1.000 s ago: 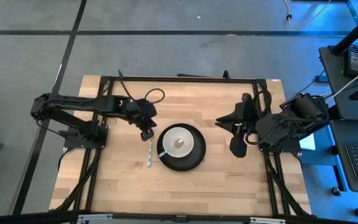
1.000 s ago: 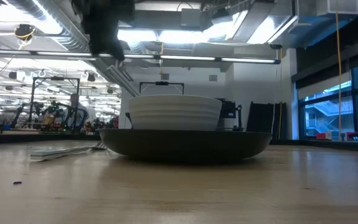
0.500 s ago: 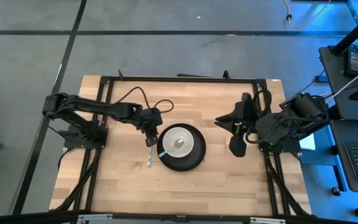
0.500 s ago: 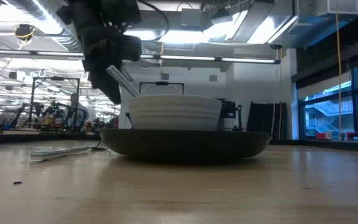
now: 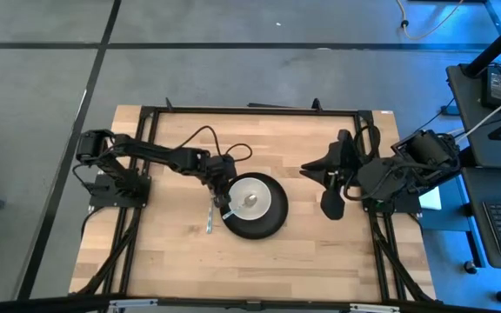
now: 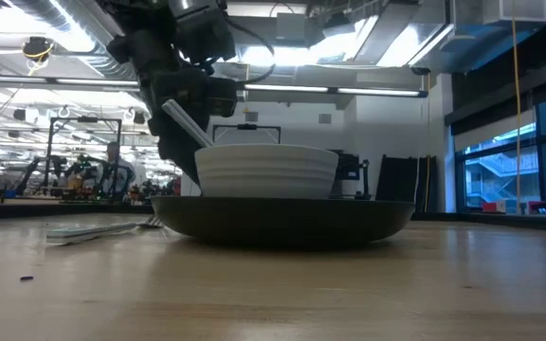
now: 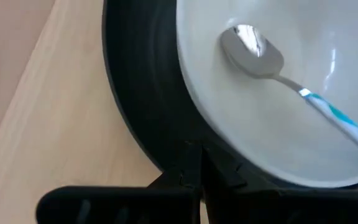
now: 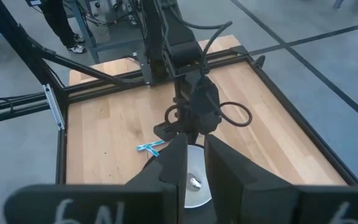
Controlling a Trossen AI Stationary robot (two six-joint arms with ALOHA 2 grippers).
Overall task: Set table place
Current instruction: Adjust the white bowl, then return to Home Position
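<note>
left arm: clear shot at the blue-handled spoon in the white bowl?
Probably yes. The left gripper hovers at the white bowl's rim, and the blue-handled metal spoon's handle leans toward it, with nothing between. The right gripper waits aside.

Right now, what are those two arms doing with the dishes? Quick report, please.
Left gripper over white bowl's rim, by the spoon handle. Bowl sits on black plate, mid table. Fork beside plate. Right gripper parked, fingers slightly open. Nothing in the way.

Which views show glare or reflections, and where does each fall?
Left wrist view: ceiling light mirrored in the spoon lying in the white bowl. Low view: bright ceiling strips behind the left gripper leave it nearly a silhouette. High view: evenly lit table.
</note>
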